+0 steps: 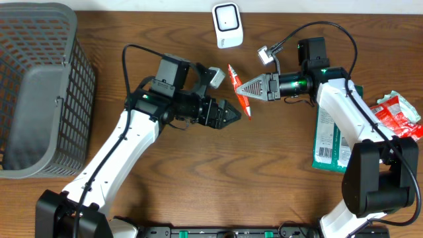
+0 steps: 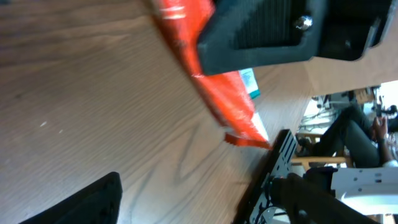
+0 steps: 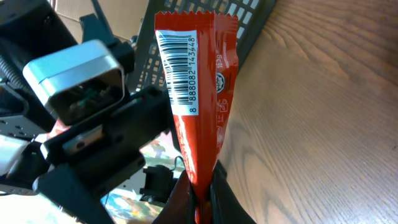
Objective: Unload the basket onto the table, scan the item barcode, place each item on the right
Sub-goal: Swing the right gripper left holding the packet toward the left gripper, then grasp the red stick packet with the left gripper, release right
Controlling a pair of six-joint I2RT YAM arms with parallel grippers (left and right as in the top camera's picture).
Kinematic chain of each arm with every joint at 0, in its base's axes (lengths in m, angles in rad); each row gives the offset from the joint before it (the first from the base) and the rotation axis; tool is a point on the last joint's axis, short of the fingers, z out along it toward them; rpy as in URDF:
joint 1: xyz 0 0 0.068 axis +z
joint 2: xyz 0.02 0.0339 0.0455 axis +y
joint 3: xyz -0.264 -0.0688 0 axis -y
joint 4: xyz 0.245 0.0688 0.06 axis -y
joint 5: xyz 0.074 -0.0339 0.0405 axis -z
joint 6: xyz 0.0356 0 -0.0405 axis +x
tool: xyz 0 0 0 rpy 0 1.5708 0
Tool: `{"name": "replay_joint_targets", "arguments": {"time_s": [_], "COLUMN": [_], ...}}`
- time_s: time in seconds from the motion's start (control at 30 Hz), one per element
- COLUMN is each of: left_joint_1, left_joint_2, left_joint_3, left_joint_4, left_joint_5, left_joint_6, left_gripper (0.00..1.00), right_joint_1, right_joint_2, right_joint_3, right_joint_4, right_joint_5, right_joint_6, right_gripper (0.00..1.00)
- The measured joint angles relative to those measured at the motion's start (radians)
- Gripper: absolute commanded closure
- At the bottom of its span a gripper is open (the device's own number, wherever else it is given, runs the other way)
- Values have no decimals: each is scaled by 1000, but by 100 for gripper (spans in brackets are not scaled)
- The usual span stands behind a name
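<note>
Two hands meet over the brown wooden desk [image 1: 198, 172]. The right hand [image 1: 246, 88] pinches a slim red plastic snack packet [image 1: 234, 78] bearing a white barcode label [image 3: 180, 68]. The left hand [image 1: 231, 114], spread, hovers just beside it.

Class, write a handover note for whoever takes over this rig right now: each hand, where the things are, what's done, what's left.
Right hand: shut on the red packet, held above mid-table.
Left hand: open, empty, close beside the packet's near end.
White scanner: at the table's far edge, apart from the packet.
Done: packet picked up, barcode uncovered.
Left: probably present the barcode to the scanner.
</note>
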Motion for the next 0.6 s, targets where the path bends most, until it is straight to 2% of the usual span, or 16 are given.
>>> {"name": "replay_joint_targets", "arguments": {"time_s": [0.1, 0.37, 0.6], "left_joint_1": [-22, -53, -53], "left_joint_2": [0, 0, 0], "left_joint_3": [0, 0, 0], "left_joint_4": [39, 204, 239], "left_joint_5": [2, 2, -42], "left_joint_6": [-5, -37, -92], "left_gripper": [22, 23, 25], "right_joint_1": [0, 0, 0], "right_joint_2": [0, 0, 0], "right_joint_3": [-1, -3, -3], "right_joint_4": [27, 171, 244], "right_joint_5": [-5, -4, -1], "right_joint_6": [40, 286, 417], "right_gripper": [99, 98, 99]}}
